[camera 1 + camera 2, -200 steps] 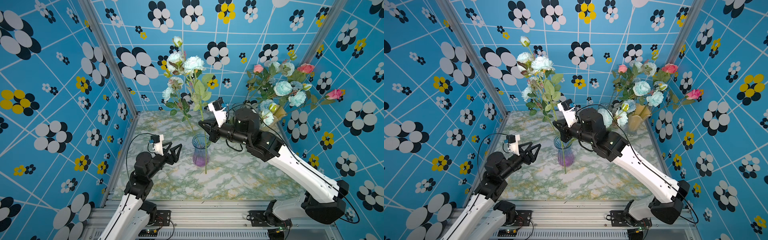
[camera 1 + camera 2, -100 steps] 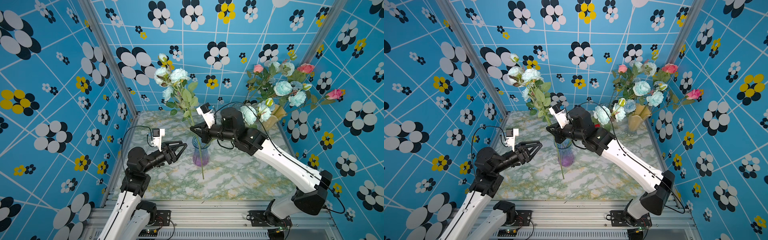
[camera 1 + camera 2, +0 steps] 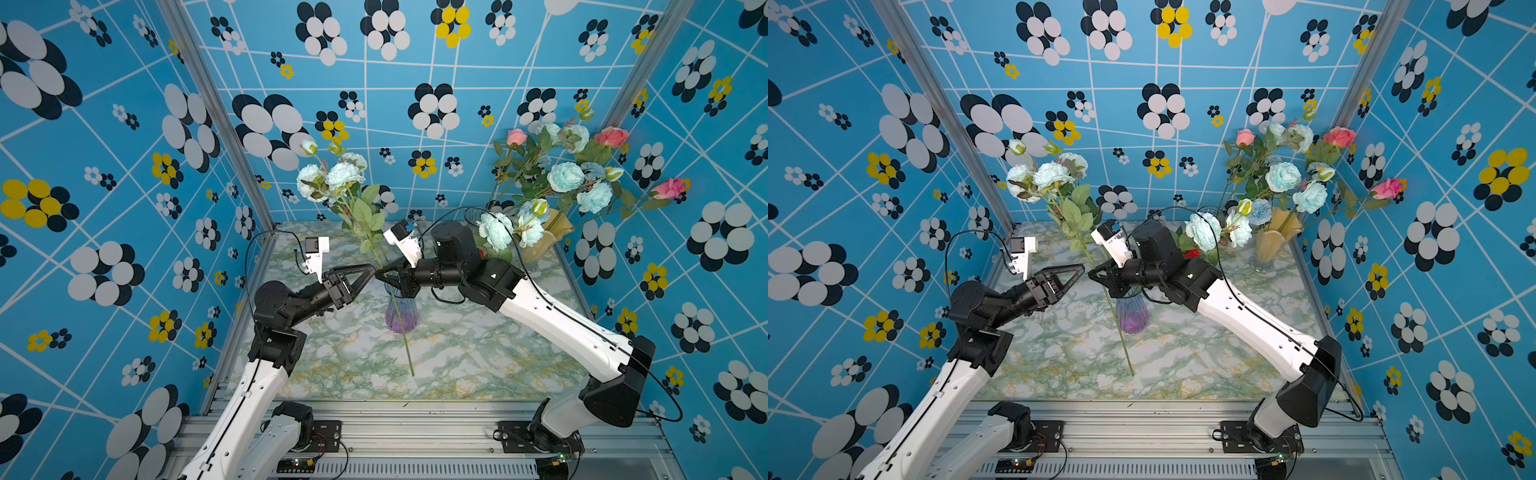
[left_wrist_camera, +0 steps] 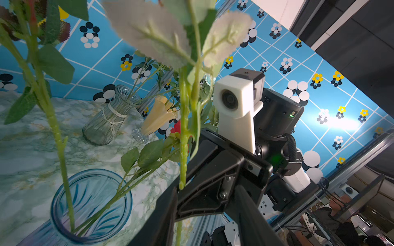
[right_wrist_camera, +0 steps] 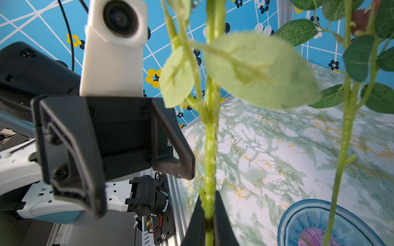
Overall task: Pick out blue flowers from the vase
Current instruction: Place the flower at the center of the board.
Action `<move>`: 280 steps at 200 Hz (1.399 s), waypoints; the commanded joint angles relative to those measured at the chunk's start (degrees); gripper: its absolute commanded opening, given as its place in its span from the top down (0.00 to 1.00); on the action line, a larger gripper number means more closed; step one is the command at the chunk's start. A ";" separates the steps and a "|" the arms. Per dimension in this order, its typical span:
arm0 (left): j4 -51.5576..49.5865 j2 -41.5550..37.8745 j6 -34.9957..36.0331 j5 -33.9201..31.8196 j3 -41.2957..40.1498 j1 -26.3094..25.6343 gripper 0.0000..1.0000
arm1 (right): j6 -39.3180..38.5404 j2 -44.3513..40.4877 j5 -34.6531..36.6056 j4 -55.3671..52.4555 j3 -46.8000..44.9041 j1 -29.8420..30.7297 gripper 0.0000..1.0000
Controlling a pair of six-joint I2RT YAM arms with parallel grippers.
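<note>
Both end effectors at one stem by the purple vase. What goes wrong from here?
1. Only the right end effector grips the blue flower stem; the left end effector has its jaws apart. An early release would likely drop it.
2. The two tips look nearly touching in both top views, so a collision seems possible.
3. A second stem stands in the purple vase close by; leaves could snag and tip it.
</note>
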 commanded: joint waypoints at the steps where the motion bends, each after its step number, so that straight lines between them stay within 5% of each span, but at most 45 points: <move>1: 6.89 1.16 -3.39 0.89 2.33 0.18 0.56 | 0.72 -0.89 -2.09 3.41 -0.90 0.57 1.00; 94: -17.70 -4.65 13.27 -7.58 5.66 -1.37 0.58 | 0.52 -0.21 -2.51 4.60 -0.69 1.66 1.00; 121: -15.30 -3.12 11.44 -6.33 5.99 -1.65 0.52 | 0.27 0.01 -2.69 4.73 -0.38 2.28 1.00; 196: -12.77 -1.38 10.06 -6.67 5.53 -3.17 0.56 | -0.61 -0.17 -2.36 4.90 -0.46 3.48 1.00; 280: -12.65 -0.78 9.44 -6.33 5.78 -3.29 0.80 | -0.59 -0.07 -2.01 5.30 -0.62 3.61 1.00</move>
